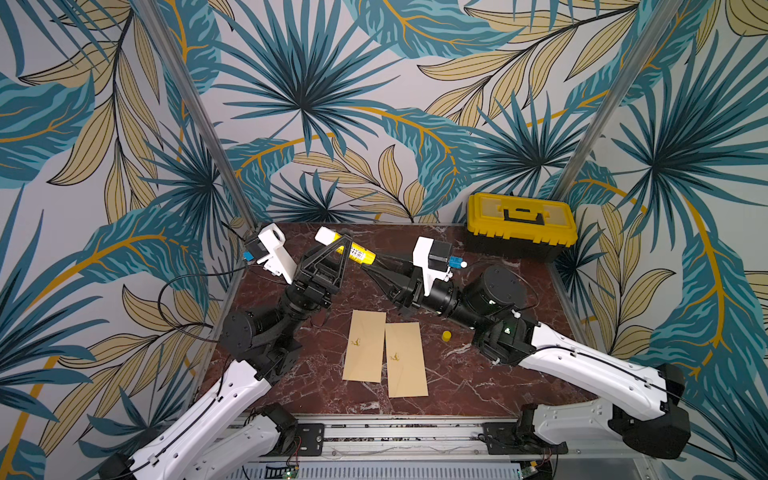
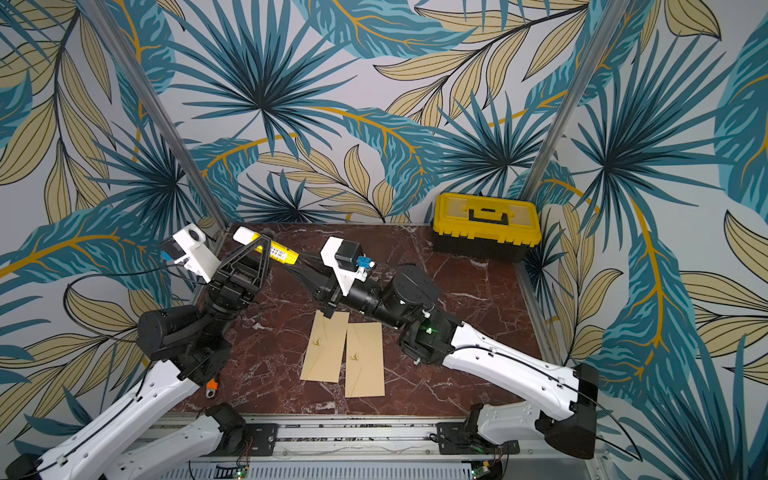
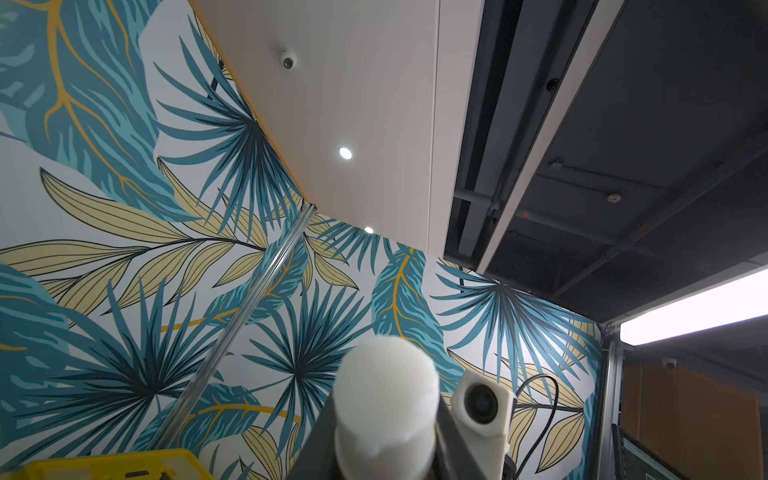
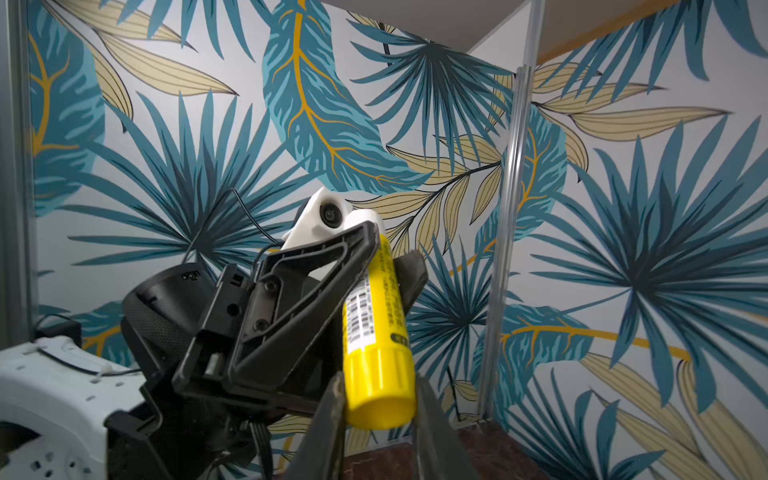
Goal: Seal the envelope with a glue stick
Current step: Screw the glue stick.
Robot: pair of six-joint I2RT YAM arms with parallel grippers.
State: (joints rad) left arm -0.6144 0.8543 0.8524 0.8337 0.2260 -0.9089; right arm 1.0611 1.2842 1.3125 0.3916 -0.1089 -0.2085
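The glue stick (image 1: 360,254) is held tilted in the air over the back of the table, its white tip (image 1: 324,236) bare and pointing to the back left. My left gripper (image 1: 343,242) is shut on its yellow body, and the left wrist view shows the white tip (image 3: 386,386) between the fingers. My right gripper (image 4: 378,399) is shut on the ribbed yellow base end of the glue stick (image 4: 376,316). Two tan envelopes (image 1: 365,345) (image 1: 406,360) lie flat side by side mid-table, below both grippers. The small yellow cap (image 1: 446,336) stands beside them.
A yellow-lidded black toolbox (image 1: 521,226) sits at the back right corner of the red marble table (image 1: 519,299). Metal frame posts rise at both back corners. A small orange item (image 2: 212,385) lies under the left arm near the front left.
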